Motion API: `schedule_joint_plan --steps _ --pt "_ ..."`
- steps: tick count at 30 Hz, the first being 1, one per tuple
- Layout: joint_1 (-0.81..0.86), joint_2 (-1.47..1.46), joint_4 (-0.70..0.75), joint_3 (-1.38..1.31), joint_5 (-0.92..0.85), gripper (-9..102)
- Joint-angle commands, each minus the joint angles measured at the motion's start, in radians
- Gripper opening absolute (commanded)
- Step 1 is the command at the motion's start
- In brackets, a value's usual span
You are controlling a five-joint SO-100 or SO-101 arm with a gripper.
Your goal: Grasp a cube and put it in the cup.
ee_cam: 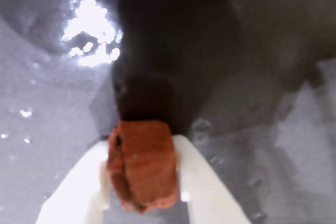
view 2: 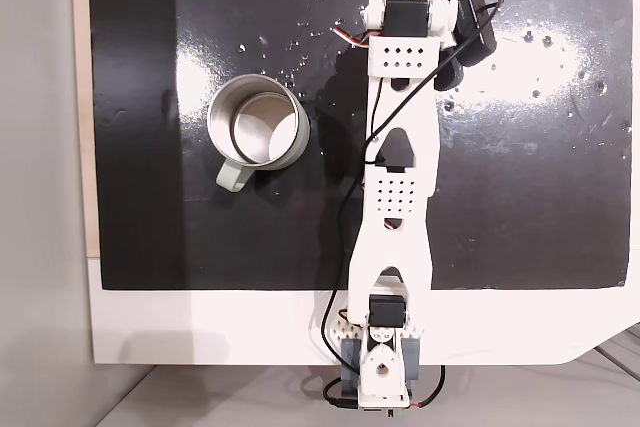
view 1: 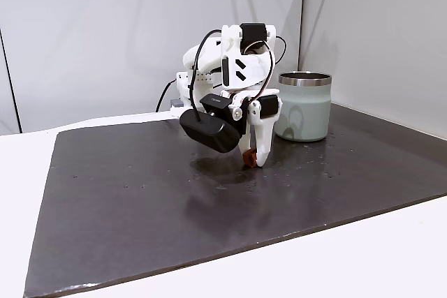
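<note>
Gripping: the gripper (ee_cam: 142,182) pinches the cube (ee_cam: 140,163) between its two white fingers (ee_cam: 79,187), one on each side in the wrist view, so the small block is squeezed across opposite faces and cannot slide out sideways.
Cube position: in a fixed view the cube (view 1: 248,158) sits at the tip of the fingers, at or just above the dark mat (view 1: 140,193); whether it still touches the surface cannot be told.
Gripper pose: the fingers point steeply down at the mat, which suits a top-down pick of something this small; a low, flat approach would likely push it along instead.
Cup: the cup (view 1: 304,106) stands upright on the mat, near the arm and on its right in that fixed view; from above the cup (view 2: 258,132) is on the arm's left, mouth open and apparently empty, a small handle-like tab at its lower left edge.
Arm: the arm (view 2: 400,187) stretches from its base at the table edge out over the mat, beside the cup rather than over it.
Stage, as a judgement: the grasp looks made; lifting, swinging over the steel rim and releasing remain.
Risk: the cube's uneven faces may give a poor hold, so it could twist free during the lift.
</note>
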Motion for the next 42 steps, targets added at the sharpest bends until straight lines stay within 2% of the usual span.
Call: schedule_joint_plan --steps 1,9,33,42 --pt "0.015 0.015 0.006 -0.048 -0.003 5" --pt "0.02 0.091 0.008 -0.02 0.021 5" --pt "-0.032 1.025 0.006 0.604 0.006 6" --pt "-0.072 1.167 0.006 0.696 -0.012 6"
